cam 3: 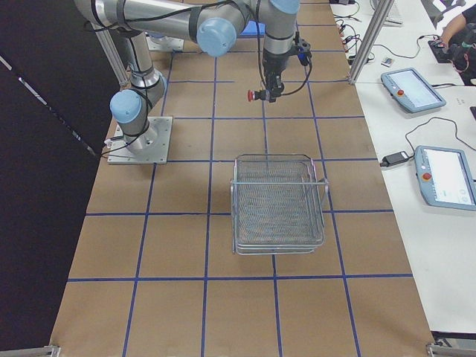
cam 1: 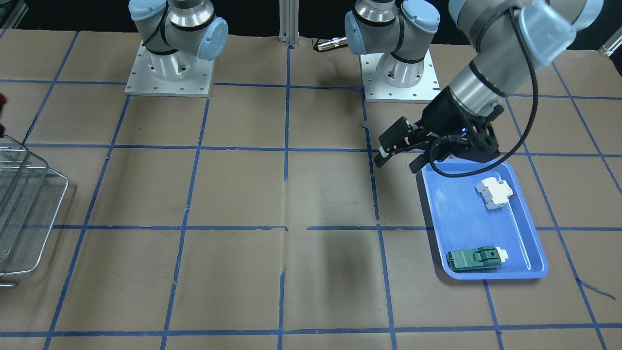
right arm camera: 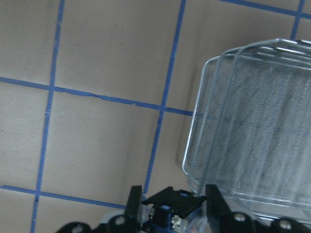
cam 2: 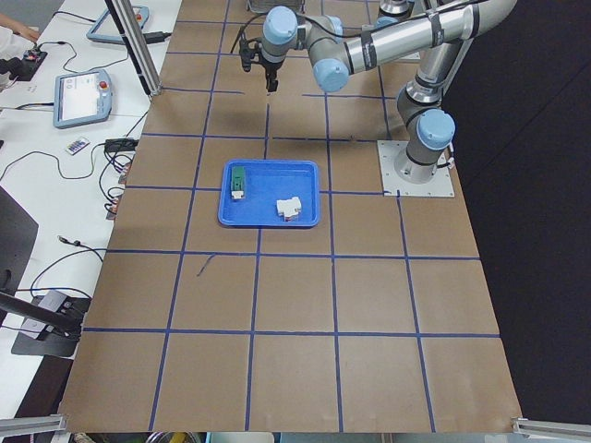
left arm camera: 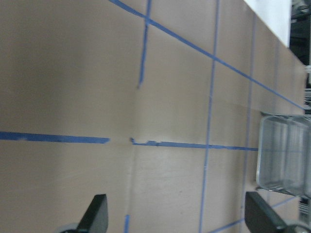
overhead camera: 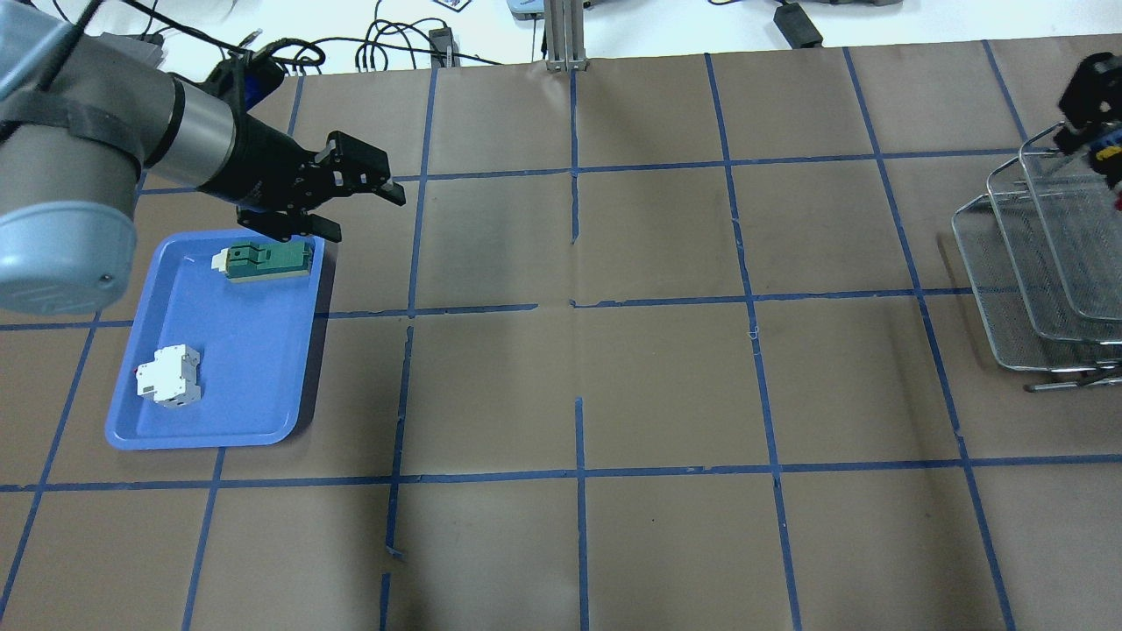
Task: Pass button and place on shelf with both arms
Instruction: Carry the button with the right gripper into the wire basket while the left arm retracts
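The button [cam 3: 256, 95], red cap on a black body, is held in my right gripper [cam 3: 271, 88], which is shut on it in the air, short of the far end of the shelf [cam 3: 279, 204]. In the right wrist view the button's body [right arm camera: 170, 214] sits between the fingers, with the shelf [right arm camera: 257, 121] just to the right. The right gripper shows at the overhead view's right edge [overhead camera: 1090, 140], above the shelf [overhead camera: 1034, 263]. My left gripper [overhead camera: 361, 197] is open and empty, hovering beside the far corner of the blue tray [overhead camera: 175, 412]. It also shows in the front view [cam 1: 396, 158].
The blue tray [cam 1: 452, 204] holds a green flat block [overhead camera: 267, 260] and a white breaker [overhead camera: 168, 377]. Brown paper with blue tape lines covers the table between the tray and the shelf. The two arm bases [cam 1: 167, 73] stand at the robot's edge.
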You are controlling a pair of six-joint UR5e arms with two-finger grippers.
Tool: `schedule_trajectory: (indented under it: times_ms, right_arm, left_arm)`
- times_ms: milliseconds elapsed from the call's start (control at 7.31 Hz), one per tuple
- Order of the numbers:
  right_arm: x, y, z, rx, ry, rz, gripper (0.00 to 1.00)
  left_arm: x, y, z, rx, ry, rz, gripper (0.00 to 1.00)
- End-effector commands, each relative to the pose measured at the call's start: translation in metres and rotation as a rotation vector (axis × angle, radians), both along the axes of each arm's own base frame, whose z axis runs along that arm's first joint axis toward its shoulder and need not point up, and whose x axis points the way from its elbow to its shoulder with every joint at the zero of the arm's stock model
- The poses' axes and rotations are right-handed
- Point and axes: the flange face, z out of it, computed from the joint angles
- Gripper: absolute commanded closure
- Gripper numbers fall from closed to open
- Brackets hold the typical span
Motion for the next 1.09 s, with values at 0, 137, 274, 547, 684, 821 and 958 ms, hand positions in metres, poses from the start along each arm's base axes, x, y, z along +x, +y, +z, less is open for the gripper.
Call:
schedule_trajectory:
  times_ms: [0, 137, 274, 547, 684, 821, 958]
  right_arm:
    - [-0.077, -0.02, -0.028, -0.117, -0.024, 0.045, 0.78]
    - [-0.098, -0.02, -0.037, -0.128, -0.031, 0.058, 0.75]
    - [-0.113, -0.022, -0.05, -0.121, -0.04, 0.065, 0.77]
    - [-0.126, -0.025, -0.066, -0.103, -0.055, 0.05, 0.72]
    - [-0.127, -0.024, -0.08, -0.087, -0.07, 0.049, 0.7]
    - [-0.124, -0.022, -0.085, -0.089, -0.073, 0.051, 0.57]
    - [-0.122, -0.02, -0.084, -0.091, -0.073, 0.052, 0.27]
  left_arm:
    - [-0.033, 0.023, 0.066, -0.009, -0.427, -0.101, 0.0]
    - [-0.037, 0.027, 0.075, -0.02, -0.437, -0.107, 0.0]
    - [-0.036, 0.028, 0.077, -0.021, -0.436, -0.107, 0.0]
    - [-0.03, 0.028, 0.075, -0.01, -0.44, -0.104, 0.0]
    - [-0.029, 0.026, 0.077, -0.015, -0.428, -0.102, 0.0]
    - [-0.028, 0.025, 0.077, -0.018, -0.38, -0.096, 0.0]
    - [-0.017, 0.022, 0.078, -0.013, -0.374, -0.078, 0.0]
